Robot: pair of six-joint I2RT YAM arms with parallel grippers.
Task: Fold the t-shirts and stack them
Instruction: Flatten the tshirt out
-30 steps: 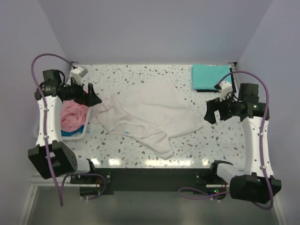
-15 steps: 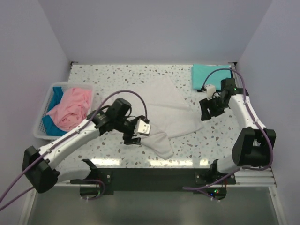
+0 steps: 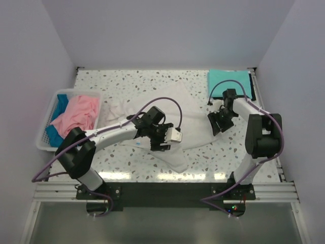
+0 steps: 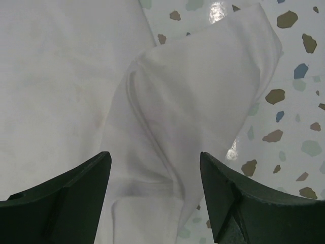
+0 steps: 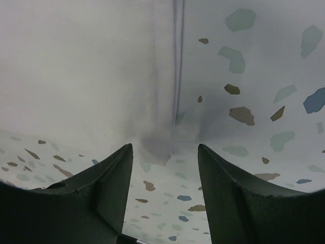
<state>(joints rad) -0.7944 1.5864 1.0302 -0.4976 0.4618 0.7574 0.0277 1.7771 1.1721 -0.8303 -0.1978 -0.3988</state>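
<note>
A white t-shirt (image 3: 170, 109) lies spread and rumpled in the middle of the table. My left gripper (image 3: 158, 143) hovers over its near sleeve (image 4: 203, 86), jaws open on either side of a fold, nothing pinched; in the wrist view this gripper (image 4: 155, 154) points down at the cloth. My right gripper (image 3: 217, 123) is at the shirt's right corner, open; in its wrist view the gripper (image 5: 164, 146) has the white shirt's edge (image 5: 91, 76) just ahead of the fingertips. A folded teal t-shirt (image 3: 229, 84) lies at the back right. Pink (image 3: 76, 114) and blue (image 3: 55, 134) t-shirts sit in the basket.
A white lattice basket (image 3: 42, 143) stands at the table's left edge. The speckled table (image 3: 231, 152) shows bare along the front and right of the white shirt. Walls close the table in at the back and both sides.
The left arm swung in over the white shirt from the basket to the near sleeve, the right came down at the right corner. Both jaws stand narrower than before.
</note>
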